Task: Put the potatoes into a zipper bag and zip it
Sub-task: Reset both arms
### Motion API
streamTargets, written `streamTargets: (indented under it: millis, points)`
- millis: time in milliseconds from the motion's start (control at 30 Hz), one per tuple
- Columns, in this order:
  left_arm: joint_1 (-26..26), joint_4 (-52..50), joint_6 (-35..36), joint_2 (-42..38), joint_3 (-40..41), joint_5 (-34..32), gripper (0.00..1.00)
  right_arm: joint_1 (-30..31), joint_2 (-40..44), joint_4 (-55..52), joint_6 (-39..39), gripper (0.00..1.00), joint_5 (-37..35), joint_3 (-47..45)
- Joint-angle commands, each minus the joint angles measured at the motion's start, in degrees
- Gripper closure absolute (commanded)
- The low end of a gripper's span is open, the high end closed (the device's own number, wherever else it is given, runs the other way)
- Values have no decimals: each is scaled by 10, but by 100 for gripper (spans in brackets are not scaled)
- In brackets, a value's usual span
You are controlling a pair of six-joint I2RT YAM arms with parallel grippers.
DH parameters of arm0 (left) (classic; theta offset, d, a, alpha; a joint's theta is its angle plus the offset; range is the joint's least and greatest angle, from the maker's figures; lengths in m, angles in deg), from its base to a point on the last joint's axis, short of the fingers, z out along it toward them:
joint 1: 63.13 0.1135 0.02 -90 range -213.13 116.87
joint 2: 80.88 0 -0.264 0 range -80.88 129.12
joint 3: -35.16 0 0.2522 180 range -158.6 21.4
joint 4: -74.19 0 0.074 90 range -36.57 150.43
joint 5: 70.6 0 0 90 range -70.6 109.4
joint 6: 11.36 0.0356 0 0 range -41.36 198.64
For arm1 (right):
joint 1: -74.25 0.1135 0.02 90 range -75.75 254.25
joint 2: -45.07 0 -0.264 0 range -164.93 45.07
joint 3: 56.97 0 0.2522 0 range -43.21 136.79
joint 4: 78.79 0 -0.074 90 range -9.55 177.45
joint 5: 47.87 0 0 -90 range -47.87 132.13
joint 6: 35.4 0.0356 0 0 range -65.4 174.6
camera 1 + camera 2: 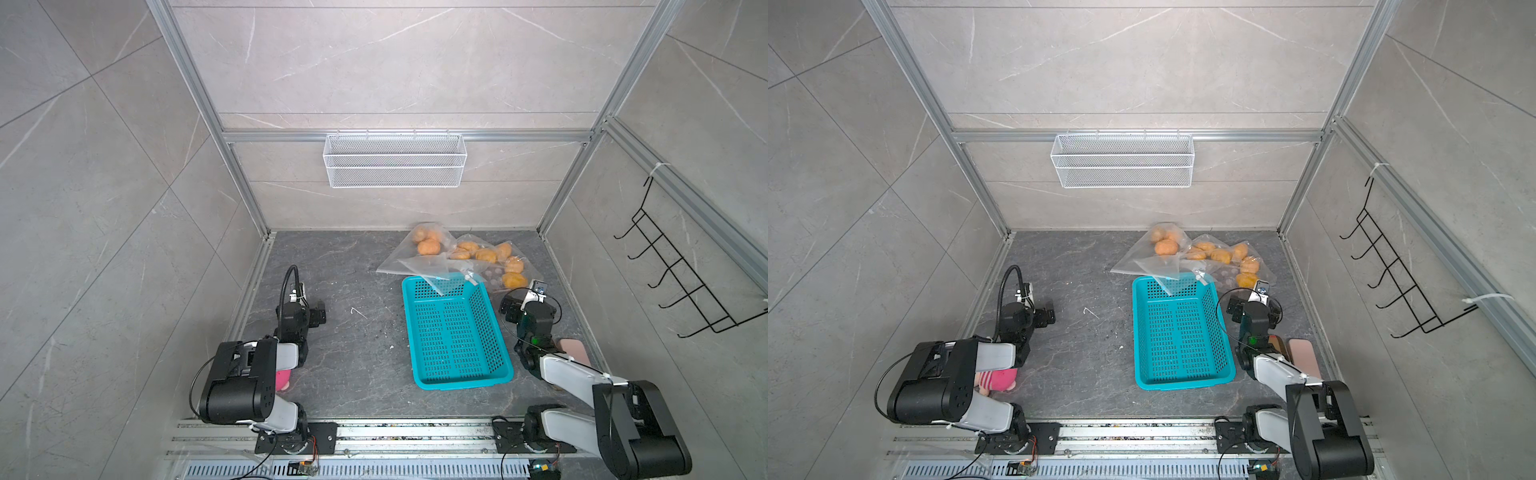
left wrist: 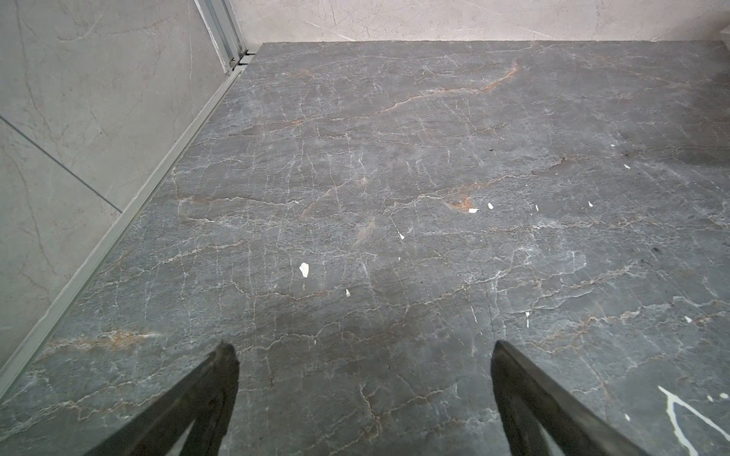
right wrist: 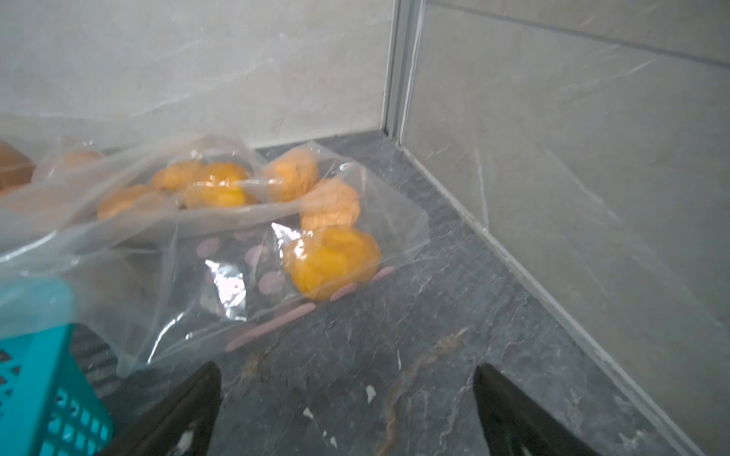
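Several orange-tan potatoes point(image 1: 429, 247) point(image 1: 1167, 247) lie inside clear zipper bags point(image 1: 399, 266) point(image 1: 1133, 264) at the back right of the table. One bag's flat end drapes over the far rim of the teal basket point(image 1: 457, 384) point(image 1: 1183, 384). In the right wrist view, the nearest potato point(image 3: 332, 262) sits in a bag point(image 3: 189, 308) with pink dots and a pink stripe along its edge. My right gripper point(image 3: 347, 366) point(image 1: 524, 300) is open just short of that bag's corner, over bare table. My left gripper point(image 2: 362, 345) point(image 1: 318, 313) is open at the far left, holding nothing.
A pink plush toy point(image 1: 996, 379) lies under my left arm. A flat pink object point(image 1: 1304, 357) rests beside my right arm near the right wall. A white wire basket point(image 1: 395, 160) hangs on the back wall and a black hook rack point(image 1: 685, 270) on the right wall.
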Motion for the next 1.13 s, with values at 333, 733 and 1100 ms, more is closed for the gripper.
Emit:
streamTargets:
  millis: [333,733,1100]
  points:
    - [3,25,-9,2,-12,4,0,9,-163,207,-28,1,97,-7]
    - [3,26,-8,2,-11,4,0,29,-161,157,-46,1,88,19]
    - [3,26,-9,1,-12,4,0,35,-162,151,-50,1,86,24]
